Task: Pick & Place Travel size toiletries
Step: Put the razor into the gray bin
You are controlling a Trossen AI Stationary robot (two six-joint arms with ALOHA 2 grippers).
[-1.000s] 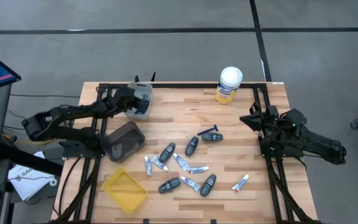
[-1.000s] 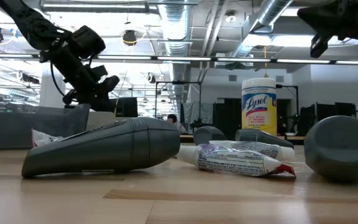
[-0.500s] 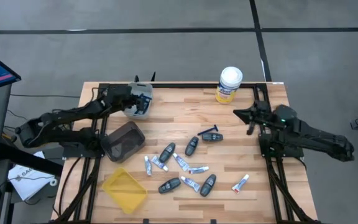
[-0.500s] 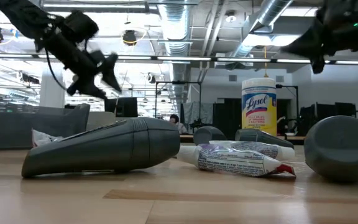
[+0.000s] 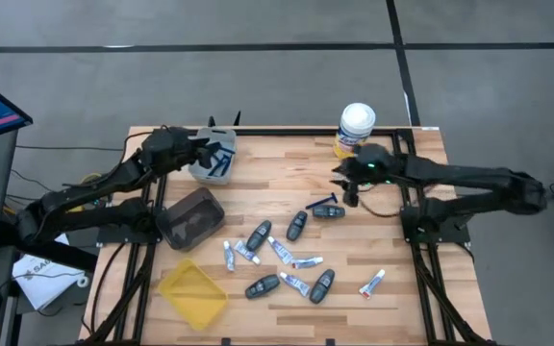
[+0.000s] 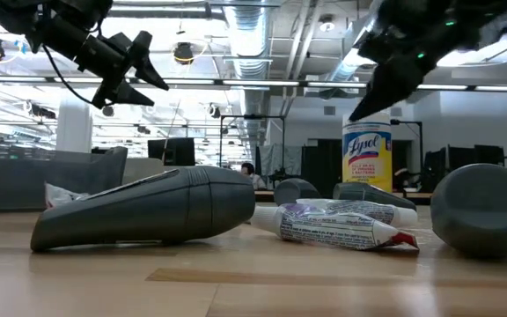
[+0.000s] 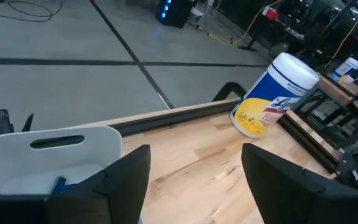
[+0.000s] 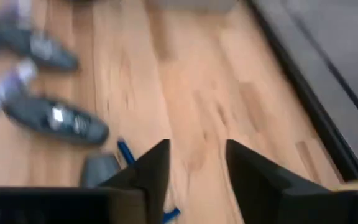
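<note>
A: How far is the sorting now?

B: I think it is in an early or middle stage. Under and just beside the left gripper [image 5: 203,149] stands the pale bin [image 5: 221,144], and some blue things lie inside it, so a few pieces seem already put away. I cannot tell what they are exactly.

A: Does the left gripper hold something?

B: No. In its wrist view the two fingers [image 7: 122,180] stand apart and nothing is between them. It hangs over the near rim of that bin.

A: And the right gripper?

B: The right gripper [image 5: 347,185] hangs above the table with the fingers apart and nothing between them. A dark-blue razor [image 5: 324,203] lies just beside it, a little toward the table's middle.

A: What is left to do?

B: Most of the work, I judge. Beyond the razor, farther from the right gripper, the travel size toiletries are spread on the wood: dark grey deodorants [image 5: 297,225] and small white tubes [image 5: 282,251]. One more tube [image 5: 371,282] lies apart, toward the front edge. The dark tray [image 5: 192,217] and the yellow tray [image 5: 193,291], well away from both grippers, look empty of these items, though the dark one is hard to read.

A: And the big canister?

B: The canister [image 5: 355,130] stands near the right gripper, at the far edge. It is not a part of the job.
</note>
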